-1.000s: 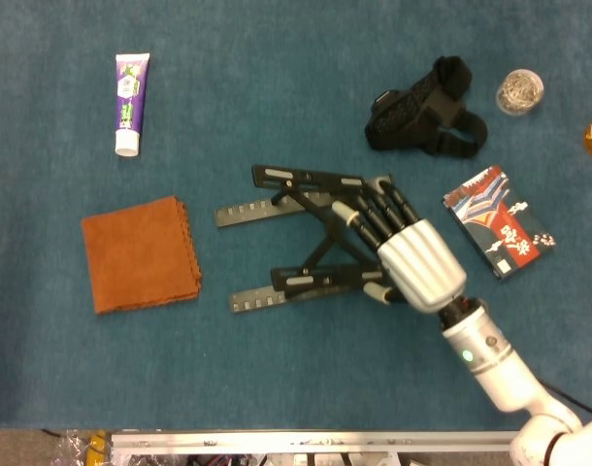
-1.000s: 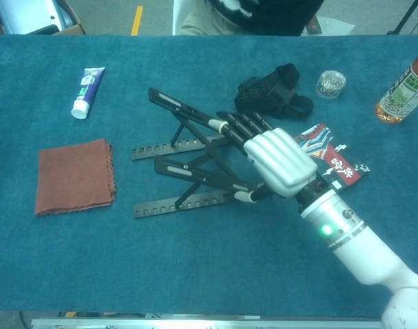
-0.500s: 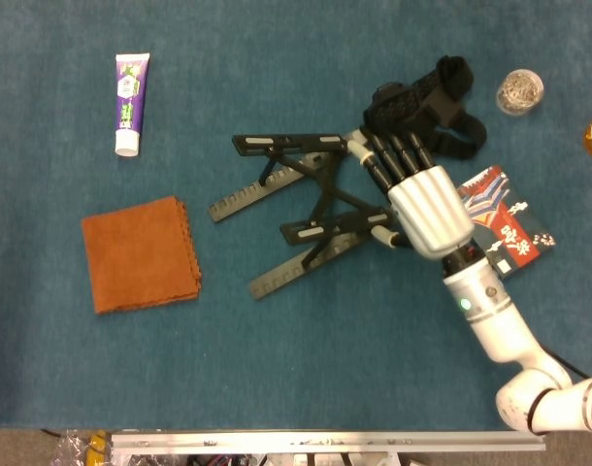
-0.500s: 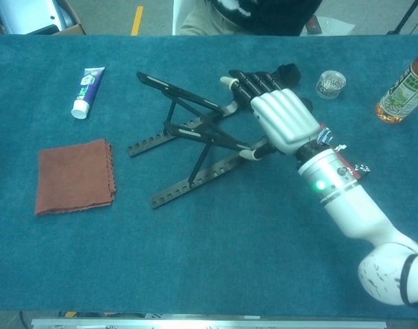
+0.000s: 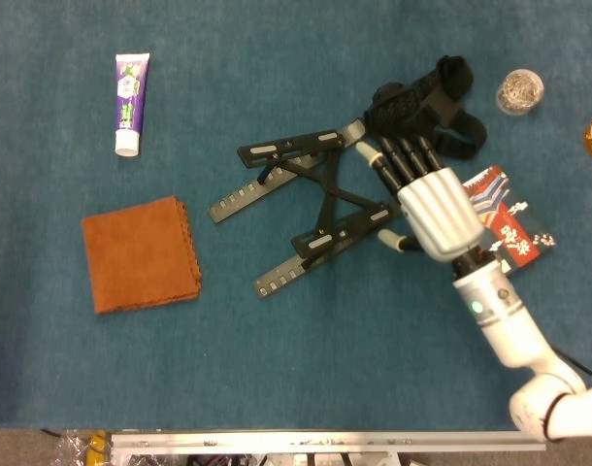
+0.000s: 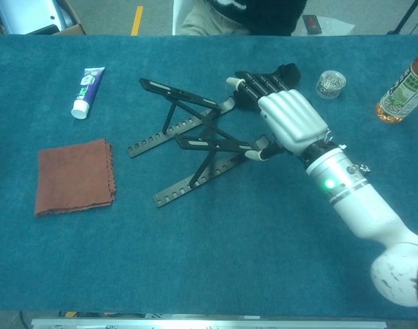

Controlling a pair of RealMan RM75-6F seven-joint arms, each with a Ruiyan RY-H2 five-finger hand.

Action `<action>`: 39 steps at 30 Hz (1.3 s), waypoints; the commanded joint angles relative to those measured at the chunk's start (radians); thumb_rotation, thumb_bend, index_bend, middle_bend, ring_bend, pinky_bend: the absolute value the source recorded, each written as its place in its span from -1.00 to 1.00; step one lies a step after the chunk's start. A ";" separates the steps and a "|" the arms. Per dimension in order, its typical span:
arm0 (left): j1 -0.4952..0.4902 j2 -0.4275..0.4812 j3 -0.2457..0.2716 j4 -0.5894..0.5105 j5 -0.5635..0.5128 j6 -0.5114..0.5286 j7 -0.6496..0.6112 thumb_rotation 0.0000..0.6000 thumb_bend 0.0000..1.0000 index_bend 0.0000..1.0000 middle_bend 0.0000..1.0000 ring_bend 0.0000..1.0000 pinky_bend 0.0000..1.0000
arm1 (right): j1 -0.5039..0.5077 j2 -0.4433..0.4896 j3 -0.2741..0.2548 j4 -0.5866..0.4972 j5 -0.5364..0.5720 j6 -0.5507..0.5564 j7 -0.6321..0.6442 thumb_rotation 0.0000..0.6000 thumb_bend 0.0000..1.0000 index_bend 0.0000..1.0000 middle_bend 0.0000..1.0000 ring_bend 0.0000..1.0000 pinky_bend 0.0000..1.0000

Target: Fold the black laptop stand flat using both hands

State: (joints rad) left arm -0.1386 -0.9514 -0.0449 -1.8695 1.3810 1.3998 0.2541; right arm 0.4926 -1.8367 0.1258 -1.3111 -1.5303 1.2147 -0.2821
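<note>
The black laptop stand [image 5: 320,199] [image 6: 205,140] stands unfolded mid-table, its two notched rails running from lower left to upper right with the crossed struts raised between them. My right hand [image 5: 427,204] [image 6: 291,120] lies at the stand's right end, palm down. Its fingers stretch straight past the end of the upper rail, and its thumb touches the end of the lower rail. Nothing is clasped in it. My left hand shows in neither view.
A black strap pouch [image 5: 427,107] [image 6: 288,70] lies just beyond the fingertips. A card pack [image 5: 514,233] sits right of the hand, with a small jar [image 5: 519,90] and a bottle [image 6: 403,88] further right. At the left are an orange cloth [image 5: 141,252] and a toothpaste tube [image 5: 130,90].
My right hand swept up and to the right, dragging the stand's right end with it. The stand turned so its rails now slant toward the upper right.
</note>
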 commanded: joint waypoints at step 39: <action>0.008 0.032 0.009 -0.004 0.027 0.008 -0.031 1.00 -0.43 -1.00 -1.00 -1.00 -1.00 | 0.075 -0.039 0.059 -0.148 0.025 0.027 -0.098 1.00 -0.39 -1.00 -1.00 -1.00 -0.98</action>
State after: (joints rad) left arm -0.1308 -0.9199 -0.0362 -1.8730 1.4065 1.4071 0.2226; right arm 0.5713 -1.8788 0.1845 -1.4584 -1.5071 1.2388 -0.3801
